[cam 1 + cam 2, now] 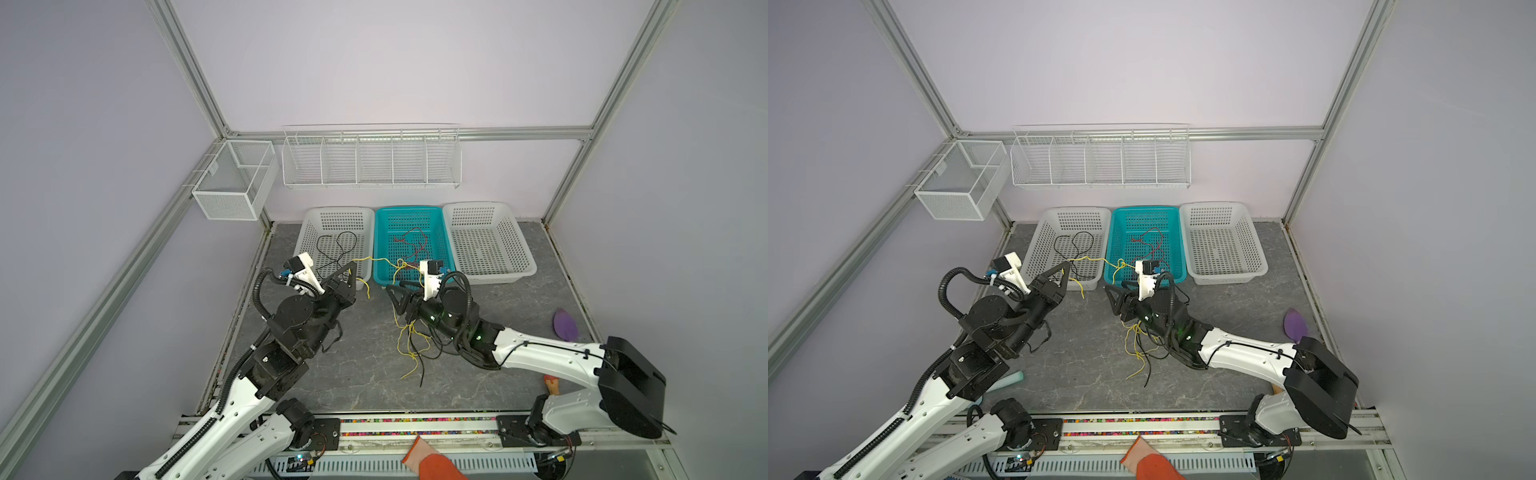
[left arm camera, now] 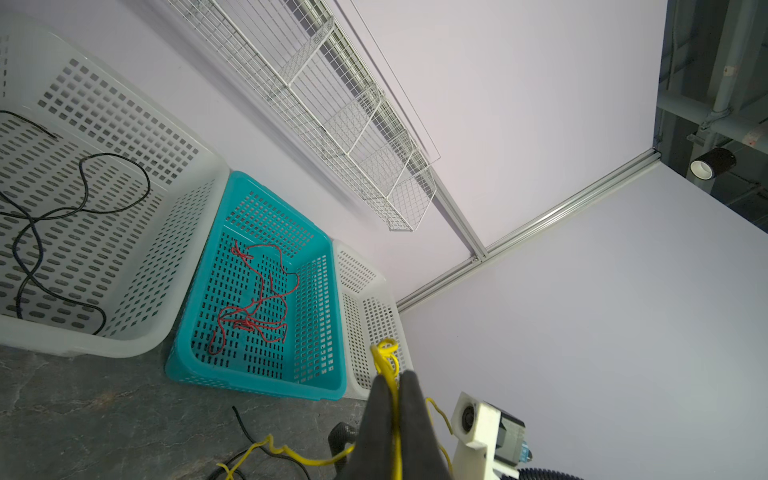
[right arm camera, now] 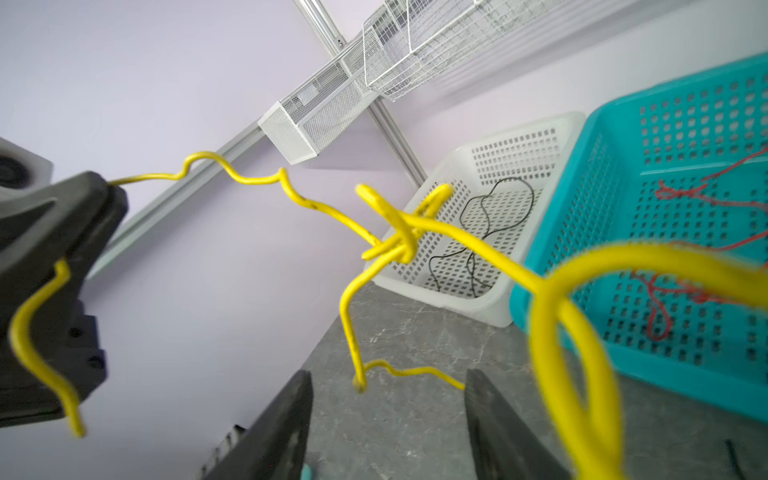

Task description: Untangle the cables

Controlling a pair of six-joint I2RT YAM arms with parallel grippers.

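Above the tabletop before the baskets, the left gripper is clamped on the knotted yellow cable, so the right gripper, jaws apart, should close beside the knot and pull gently away.

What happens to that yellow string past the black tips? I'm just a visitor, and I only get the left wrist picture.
Observer: From the left end effector, the yellow cable runs through the air to a tight knot near the front of the teal basket.
Operator: Is anything pulling on the other side?
Observer: Not yet. The right end effector has its jaws apart, with a bend of the yellow cable just ahead of them.
Operator: Is there more left to sort?
Observer: Yes, a loose heap of yellow and black cables lies on the table beneath the right arm.
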